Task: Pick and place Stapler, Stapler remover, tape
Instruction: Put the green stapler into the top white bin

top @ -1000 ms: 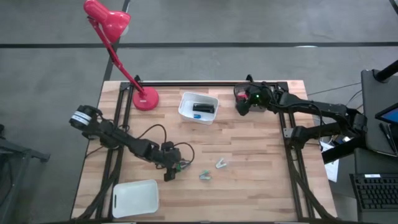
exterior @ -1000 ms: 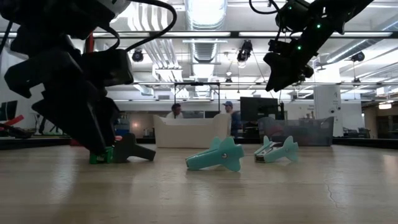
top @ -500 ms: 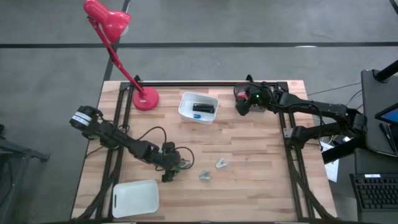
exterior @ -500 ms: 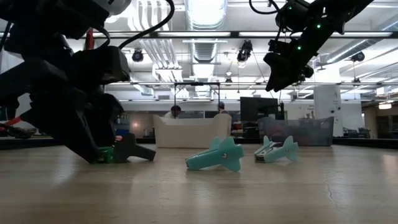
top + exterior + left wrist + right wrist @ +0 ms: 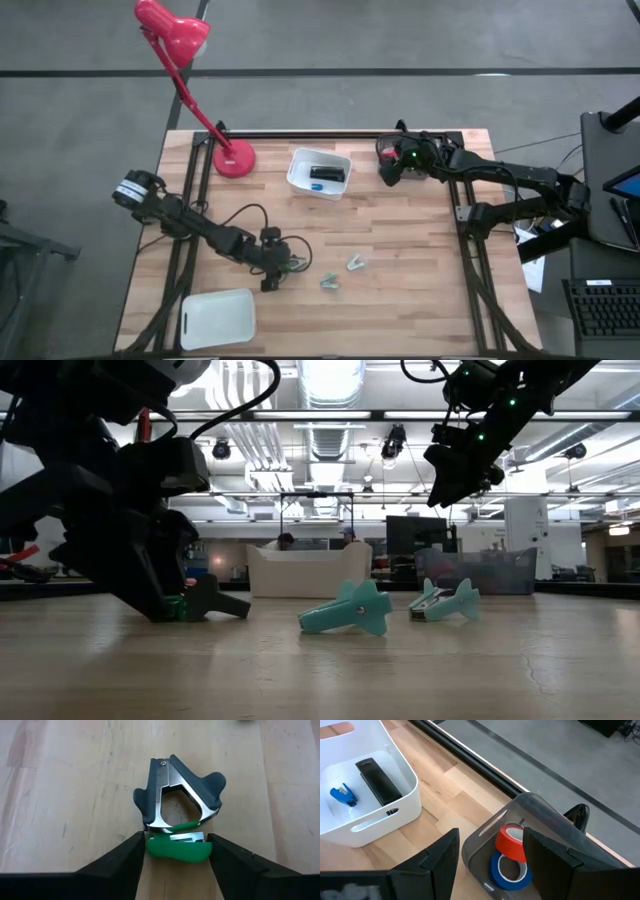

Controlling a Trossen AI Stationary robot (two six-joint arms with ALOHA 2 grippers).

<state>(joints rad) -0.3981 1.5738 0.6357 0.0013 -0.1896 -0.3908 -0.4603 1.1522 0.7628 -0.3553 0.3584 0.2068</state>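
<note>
Partly hidden green staple remover [image 5: 177, 845] between left jaws, grip unclear; right jaws apart above tape [image 5: 510, 842].

We find no readable text, label, brand, number or sign anywhere in these views, neither on the table's things nor in the room behind it.

Wooden table [image 5: 400, 250] bears lamp [image 5: 233, 158], two white bins [image 5: 297, 172], staple removers [image 5: 354, 264].
</note>
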